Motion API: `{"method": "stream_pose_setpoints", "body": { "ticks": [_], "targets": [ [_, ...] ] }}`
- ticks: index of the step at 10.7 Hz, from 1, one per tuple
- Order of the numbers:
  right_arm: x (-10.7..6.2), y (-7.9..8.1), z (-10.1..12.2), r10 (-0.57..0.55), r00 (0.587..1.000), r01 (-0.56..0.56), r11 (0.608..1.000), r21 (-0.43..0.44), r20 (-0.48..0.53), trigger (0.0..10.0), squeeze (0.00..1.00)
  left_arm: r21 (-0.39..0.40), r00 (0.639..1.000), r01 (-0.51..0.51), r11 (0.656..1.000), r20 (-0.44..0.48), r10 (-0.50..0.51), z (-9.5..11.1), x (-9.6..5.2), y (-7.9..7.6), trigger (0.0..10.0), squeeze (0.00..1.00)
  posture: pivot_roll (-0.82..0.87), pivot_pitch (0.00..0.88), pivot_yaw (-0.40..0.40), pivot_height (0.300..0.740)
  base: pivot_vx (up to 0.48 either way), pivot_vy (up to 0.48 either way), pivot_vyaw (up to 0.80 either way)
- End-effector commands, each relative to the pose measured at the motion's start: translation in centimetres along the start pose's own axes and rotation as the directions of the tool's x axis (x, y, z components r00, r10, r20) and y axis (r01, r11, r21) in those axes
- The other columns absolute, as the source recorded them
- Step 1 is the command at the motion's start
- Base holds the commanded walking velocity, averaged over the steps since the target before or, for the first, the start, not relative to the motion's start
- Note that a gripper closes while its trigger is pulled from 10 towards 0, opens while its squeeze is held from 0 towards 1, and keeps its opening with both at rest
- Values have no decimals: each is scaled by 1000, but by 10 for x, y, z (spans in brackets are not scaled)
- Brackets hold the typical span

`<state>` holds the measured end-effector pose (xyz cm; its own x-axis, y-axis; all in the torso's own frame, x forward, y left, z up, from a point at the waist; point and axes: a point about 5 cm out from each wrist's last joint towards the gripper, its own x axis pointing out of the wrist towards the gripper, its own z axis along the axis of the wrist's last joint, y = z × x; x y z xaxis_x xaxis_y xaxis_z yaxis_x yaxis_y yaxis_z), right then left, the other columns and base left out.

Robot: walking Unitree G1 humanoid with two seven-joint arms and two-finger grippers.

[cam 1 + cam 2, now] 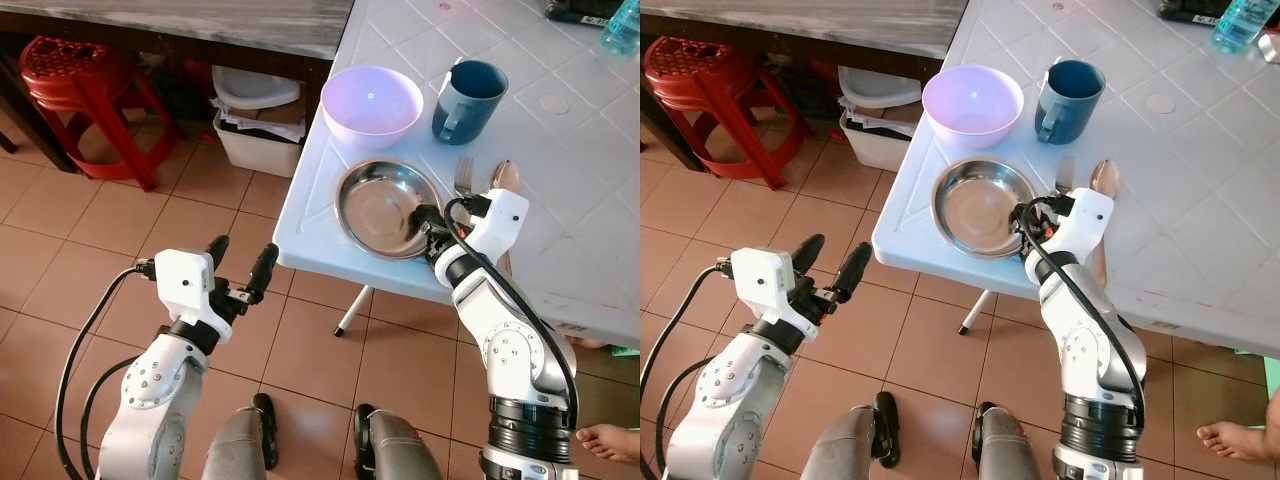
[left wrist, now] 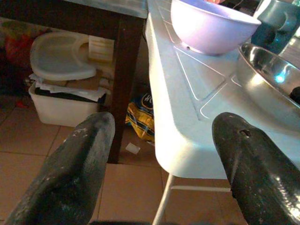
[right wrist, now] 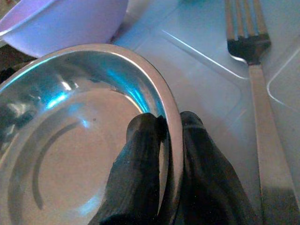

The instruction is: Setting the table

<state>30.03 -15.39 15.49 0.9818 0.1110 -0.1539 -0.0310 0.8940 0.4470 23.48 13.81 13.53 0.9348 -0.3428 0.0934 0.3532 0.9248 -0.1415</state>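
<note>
2 black fingers of the left gripper [image 1: 240, 268] stand spread over the floor, off the white table's [image 1: 320, 215] corner. On it – steel plate [image 1: 375, 205], rim pinched by the right gripper [image 3: 166, 136], beside 1 fork [image 3: 253, 70].

White table [image 1: 330, 225] — bowl [image 1: 371, 103], mug [image 1: 467, 100], steel plate [image 1: 380, 207], fork [image 1: 463, 177], spoon [image 1: 506, 178].

A home dining corner: terracotta floor tiles [image 1: 90, 260], a white plastic table [image 1: 590, 240] at right set with dishes, a red plastic stool [image 1: 85, 95] upper left, a person's bare foot [image 1: 608, 440] lower right
</note>
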Motion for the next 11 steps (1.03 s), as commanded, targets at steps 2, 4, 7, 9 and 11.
{"method": "stream_pose_setpoints", "body": {
  "ticks": [2,4,7,9,11],
  "targets": [
    [-2,-22,-30,-129,980,135,990,32,-148,0,0,-2,1000,10,1000,-13,-10,-1,-4,2,10000,0,-25,266,4,740,0,0,0],
    [-2,-21,-29,-116,983,121,992,30,-140,0,0,14,995,-82,997,-51,82,-6,-4,12,10000,0,-26,265,5,740,0,0,0],
    [-7,-14,-29,-95,991,87,992,-89,-93,10000,0,29,975,-213,977,-62,214,-11,-3,29,10000,0,-35,246,6,740,0,160,0],
    [-13,-14,-35,-72,995,59,984,-165,-69,10000,0,33,958,-282,959,-40,284,-13,0,38,10000,0,-37,200,3,740,0,480,0],
    [-11,-10,-32,-31,999,29,980,-198,-7,10000,0,25,941,-339,940,26,339,-8,16,41,10000,0,-34,139,-8,740,0,480,0]
  ]
}}
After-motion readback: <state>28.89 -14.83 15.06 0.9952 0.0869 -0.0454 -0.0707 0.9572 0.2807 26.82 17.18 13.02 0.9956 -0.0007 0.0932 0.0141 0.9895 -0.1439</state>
